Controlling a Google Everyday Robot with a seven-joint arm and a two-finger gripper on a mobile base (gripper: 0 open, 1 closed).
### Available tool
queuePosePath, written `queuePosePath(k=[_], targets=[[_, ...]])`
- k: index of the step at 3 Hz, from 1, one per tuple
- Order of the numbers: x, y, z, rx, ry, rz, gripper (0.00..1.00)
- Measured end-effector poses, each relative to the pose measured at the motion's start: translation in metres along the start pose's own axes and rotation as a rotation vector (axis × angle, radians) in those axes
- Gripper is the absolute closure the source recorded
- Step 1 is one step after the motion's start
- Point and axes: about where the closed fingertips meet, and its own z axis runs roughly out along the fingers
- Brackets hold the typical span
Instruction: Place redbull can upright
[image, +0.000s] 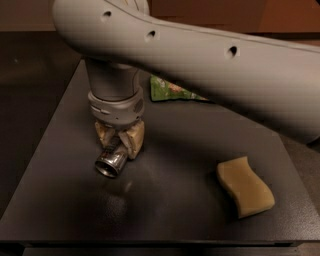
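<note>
The redbull can is tilted on its side, its shiny silver end facing the camera, low over the dark table at the left middle. My gripper points straight down from the big grey arm and is shut on the can, its tan fingers pressed on either side of it. Most of the can's body is hidden behind the fingers. Whether the can touches the table I cannot tell.
A yellow sponge lies on the table at the right front. A green snack bag lies at the back, partly hidden under the arm. The table's front edge runs along the bottom of the view.
</note>
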Motion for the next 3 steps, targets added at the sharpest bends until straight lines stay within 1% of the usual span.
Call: queuePosePath(k=[1, 2, 3], targets=[[-0.001, -0.004, -0.027, 0.044, -0.090, 0.149, 1.00], [-0.007, -0.005, -0.053, 0.099, -0.247, 0.321, 1.00], [-0.018, 0.001, -0.066, 0.143, -0.432, 0.475, 1.00]])
